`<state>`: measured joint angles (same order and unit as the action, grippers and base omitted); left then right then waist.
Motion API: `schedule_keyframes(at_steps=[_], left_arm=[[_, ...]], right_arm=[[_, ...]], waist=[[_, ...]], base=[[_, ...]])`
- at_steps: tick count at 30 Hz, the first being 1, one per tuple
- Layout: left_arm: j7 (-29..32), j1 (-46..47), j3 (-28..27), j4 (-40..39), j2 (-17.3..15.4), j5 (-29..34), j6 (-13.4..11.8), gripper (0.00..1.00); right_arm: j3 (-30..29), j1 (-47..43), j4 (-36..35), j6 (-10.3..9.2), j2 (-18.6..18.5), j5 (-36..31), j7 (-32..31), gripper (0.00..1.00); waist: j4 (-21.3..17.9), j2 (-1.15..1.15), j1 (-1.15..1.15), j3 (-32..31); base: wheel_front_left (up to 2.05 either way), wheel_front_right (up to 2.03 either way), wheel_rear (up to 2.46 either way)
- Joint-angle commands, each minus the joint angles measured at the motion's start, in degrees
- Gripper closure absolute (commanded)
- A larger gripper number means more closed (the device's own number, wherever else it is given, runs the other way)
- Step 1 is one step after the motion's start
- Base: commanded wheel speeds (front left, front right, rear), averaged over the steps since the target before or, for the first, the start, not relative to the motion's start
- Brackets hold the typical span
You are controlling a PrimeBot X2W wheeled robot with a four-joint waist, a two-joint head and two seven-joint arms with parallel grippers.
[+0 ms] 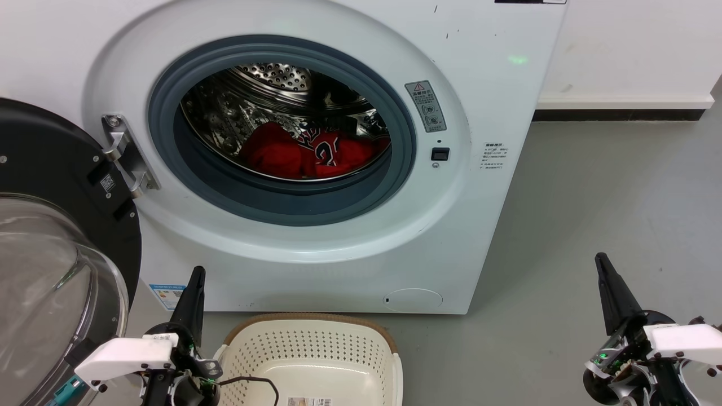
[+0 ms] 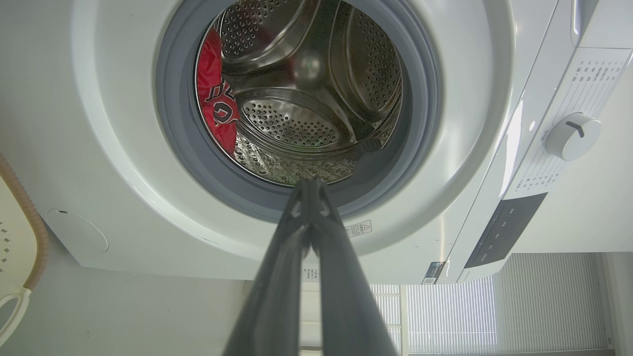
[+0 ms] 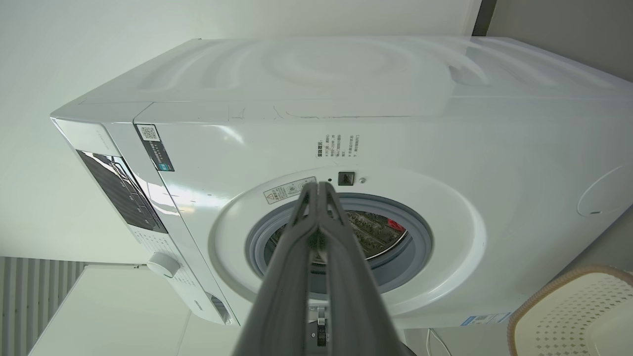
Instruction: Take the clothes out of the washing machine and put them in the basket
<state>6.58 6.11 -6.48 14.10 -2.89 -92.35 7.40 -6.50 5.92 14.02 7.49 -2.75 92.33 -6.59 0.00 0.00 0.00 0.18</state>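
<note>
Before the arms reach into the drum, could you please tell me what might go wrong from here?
1. The open door stands close beside the left fingers; a swing of that arm could knock it.
2. The clothes lie low in the drum behind the grey ring; dragged out, they may snag on its lip.
3. The two garments overlap, so lifting one might pull the other out past the basket onto the floor.
</note>
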Motion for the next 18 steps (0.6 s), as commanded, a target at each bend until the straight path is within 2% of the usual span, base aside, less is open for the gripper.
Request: schedule_keyframes(at_steps=[1,18], left_arm=[[0.1,0.4,-0.1,0.0,0.0,-0.1,0.2,1.0],[0.1,0.4,-0.1,0.0,0.0,-0.1,0.2,1.0]], right_arm=[[0.0,0.7,0.1,0.0,-0.3,0.2,0.0,1.0],[0.0,0.7,0.1,0.0,-0.3,0.2,0.0,1.0]], waist=[[0.0,0.0,0.0,0.0],[0.0,0.0,0.0,0.0]], base=[[0.0,0.0,0.0],[0.0,0.0,0.0]])
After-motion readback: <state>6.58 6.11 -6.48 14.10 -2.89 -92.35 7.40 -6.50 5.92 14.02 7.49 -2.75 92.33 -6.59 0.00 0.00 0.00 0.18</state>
